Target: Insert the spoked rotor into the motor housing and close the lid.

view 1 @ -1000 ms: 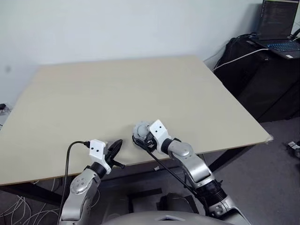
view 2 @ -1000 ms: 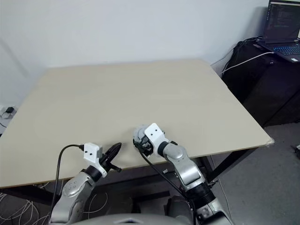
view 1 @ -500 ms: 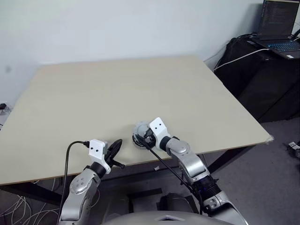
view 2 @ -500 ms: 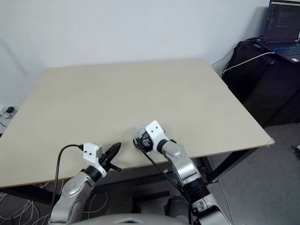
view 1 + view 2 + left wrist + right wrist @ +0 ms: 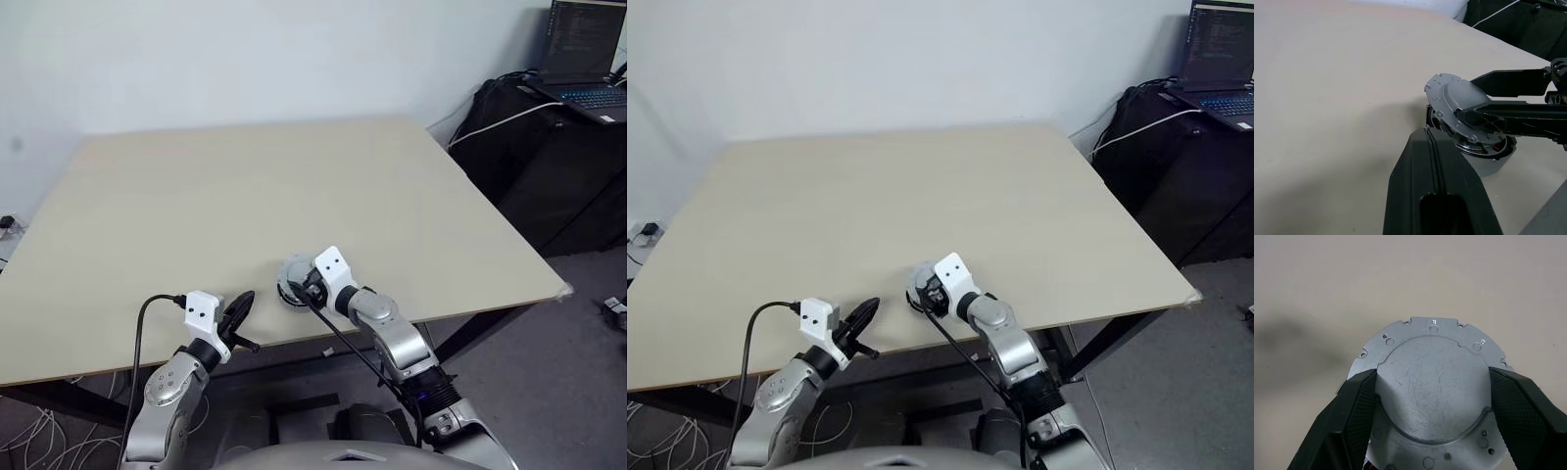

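Observation:
The silver-grey lid (image 5: 1432, 333) lies tilted on top of the round motor housing (image 5: 1488, 165), near the table's front edge. My right gripper (image 5: 1432, 377) is shut on the lid, one black finger on each side of its raised centre. In the left wrist view the lid (image 5: 1454, 95) is higher on the side away from the right gripper's fingers (image 5: 1508, 83), and shiny metal shows in the gap beneath. The spoked rotor is hidden under the lid. My left gripper (image 5: 240, 308) is shut and empty, hovering at the table edge just left of the housing.
The beige table (image 5: 245, 186) stretches away behind the parts. A black stand with an open laptop (image 5: 588, 59) and a white cable is at the back right. A black cable hangs from the right arm below the table edge.
The right gripper's fingers have narrowed onto the lid's raised centre. The left arm has not moved.

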